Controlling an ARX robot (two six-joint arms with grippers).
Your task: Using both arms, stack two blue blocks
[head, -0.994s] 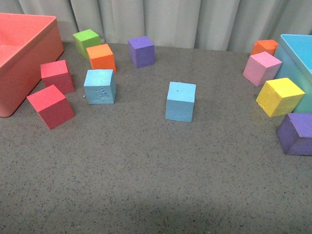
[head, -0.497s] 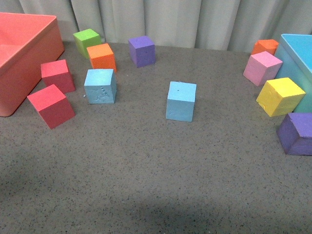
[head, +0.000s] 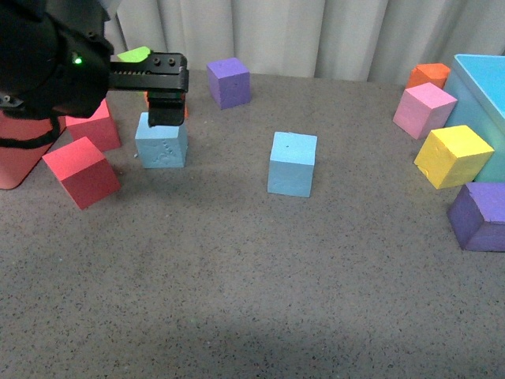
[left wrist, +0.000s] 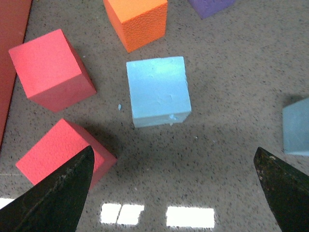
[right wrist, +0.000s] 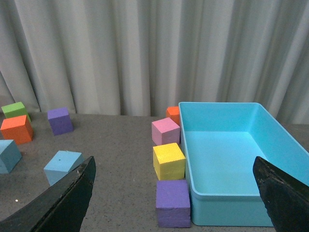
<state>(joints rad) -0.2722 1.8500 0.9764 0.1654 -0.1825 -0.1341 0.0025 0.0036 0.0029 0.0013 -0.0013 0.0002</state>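
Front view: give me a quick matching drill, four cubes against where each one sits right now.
Cubes:
1. dented blue cube
2. smooth blue cube
3. yellow cube
4. green cube

Places:
A. beside the cyan bin
B. alone in the middle of the table
C. closest to the open left gripper
D. at the far edge, partly hidden behind the left arm

Pairs: 1-C, 2-B, 3-A, 4-D
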